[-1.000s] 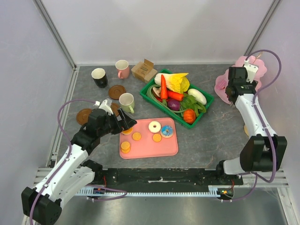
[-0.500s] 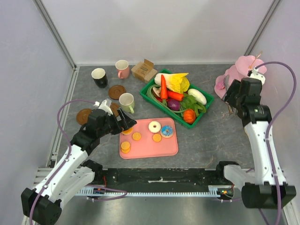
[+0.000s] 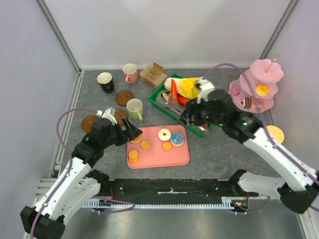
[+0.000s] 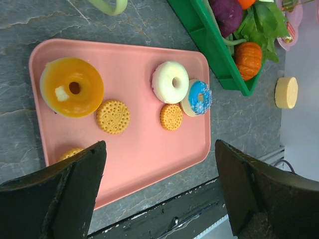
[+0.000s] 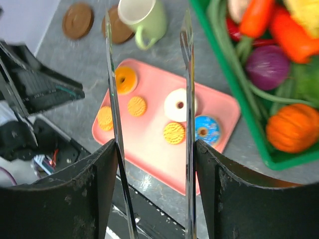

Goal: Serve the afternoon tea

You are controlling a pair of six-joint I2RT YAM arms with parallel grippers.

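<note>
A pink tray [image 3: 159, 157] holds an orange donut [image 4: 72, 87], a white donut [image 3: 164, 134], a blue donut [image 3: 177, 140] and several round orange biscuits [image 3: 145, 145]. My left gripper [image 3: 133, 130] hangs open over the tray's left edge with nothing between its fingers. My right gripper [image 3: 192, 117] holds metal tongs [image 5: 188, 74], whose two blades point down at the tray from above the green basket. A pink tiered stand [image 3: 259, 84] at the far right carries a biscuit [image 3: 261, 90] and a striped cake slice [image 3: 247, 103].
Black mug [image 3: 105, 82], pink mug [image 3: 130, 73] and pale-green mug [image 3: 134, 108] stand back left among brown coasters [image 3: 124, 97]. A cardboard box [image 3: 153, 74] sits behind the green basket [image 3: 158, 88] of toy vegetables. A pale round disc [image 3: 273, 134] lies right.
My right arm has swung from the pink stand at the far right to the middle, over the basket and towards the tray, tongs still in its grip. The left arm has hardly moved.
</note>
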